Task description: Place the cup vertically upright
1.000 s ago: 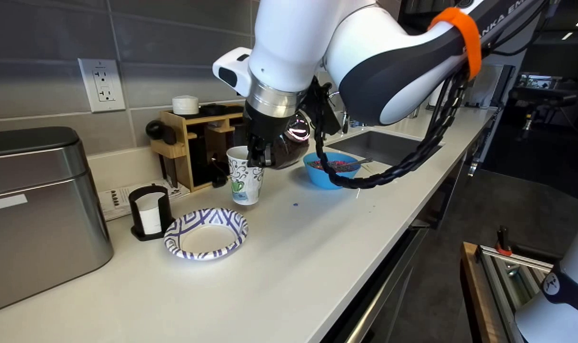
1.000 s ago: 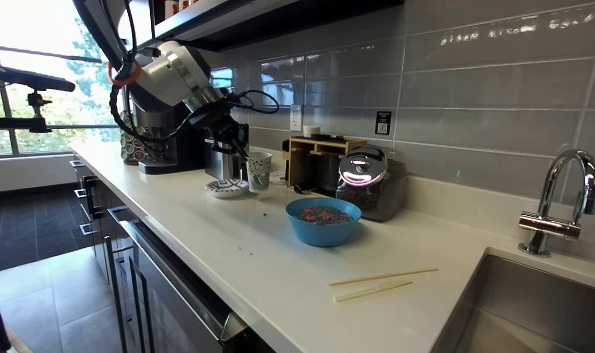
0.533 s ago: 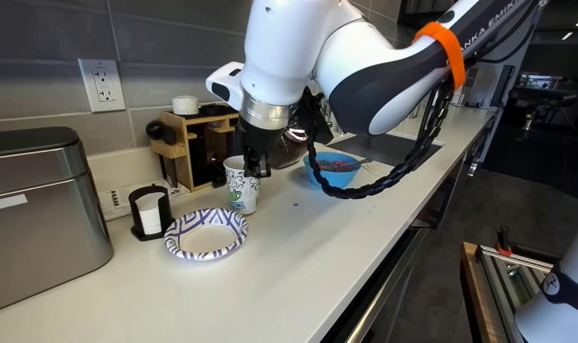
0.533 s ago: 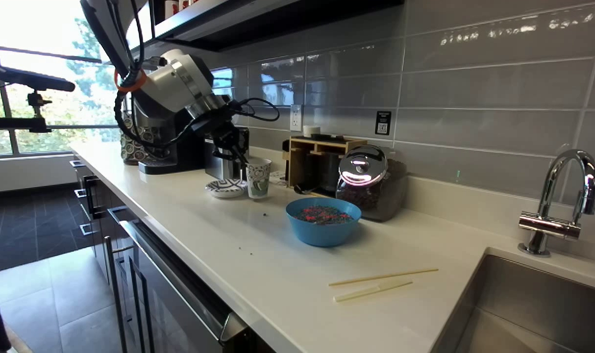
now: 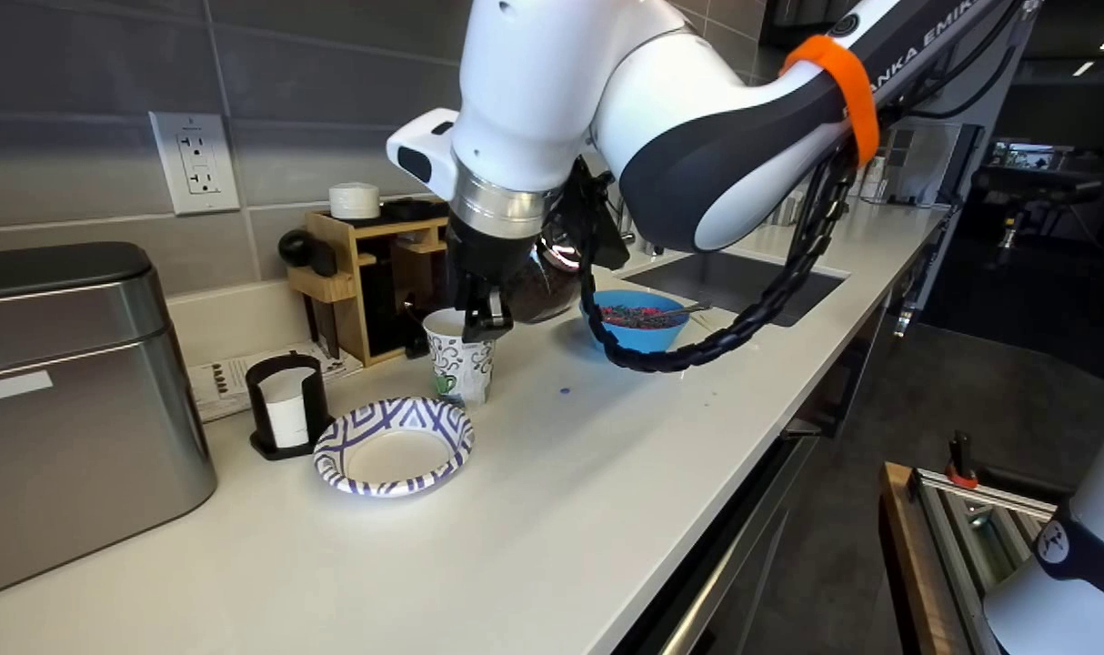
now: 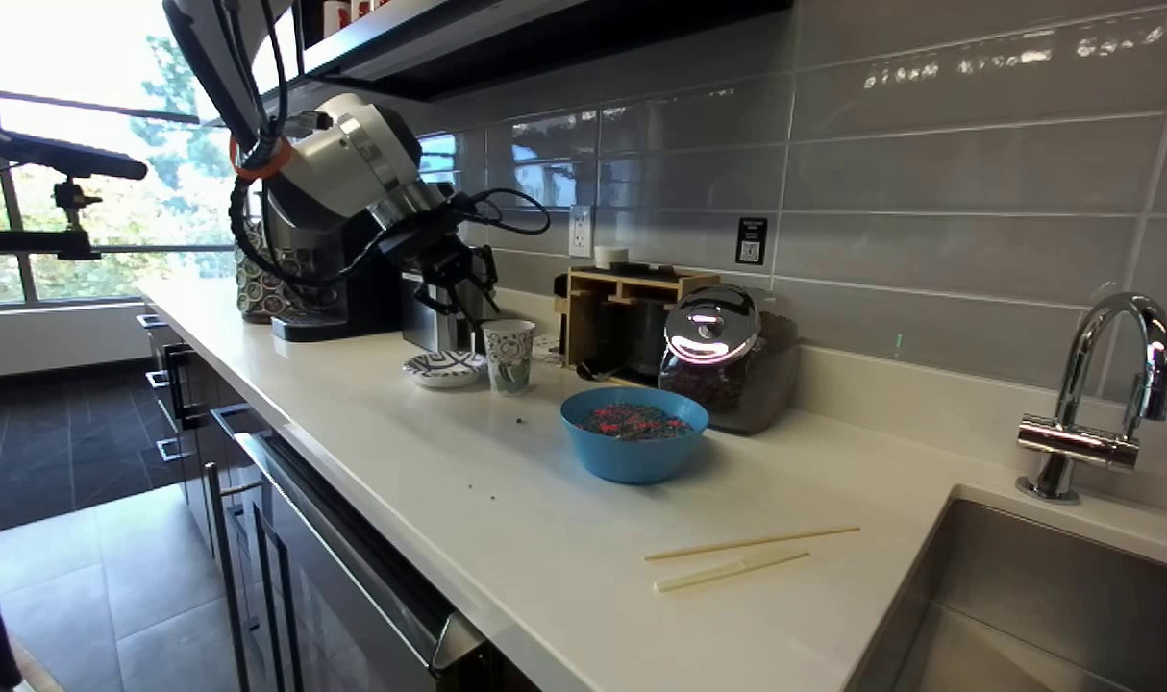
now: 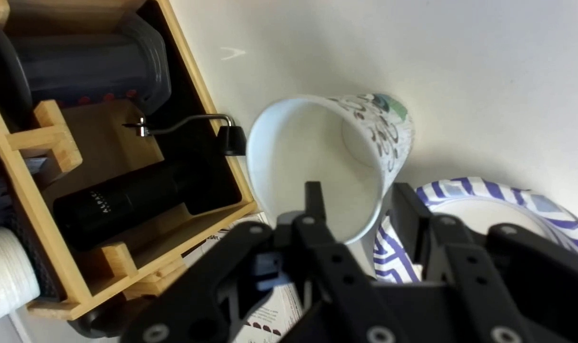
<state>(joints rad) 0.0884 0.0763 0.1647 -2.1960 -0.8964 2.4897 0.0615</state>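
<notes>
Robot gripper [image 7: 360, 193] is partly open, close to the rim of the white cup [image 6: 509, 358]. The cup stands up straight on the counter [image 6: 430, 452], just beside the purple and white bowl [image 5: 396, 455].

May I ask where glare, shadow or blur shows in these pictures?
In an exterior view, the window is partly washed out and the jar lid carries pinkish glare; in the wrist view, soft shadow lies beside the cup, and the gripper looks slightly blurred.
</notes>
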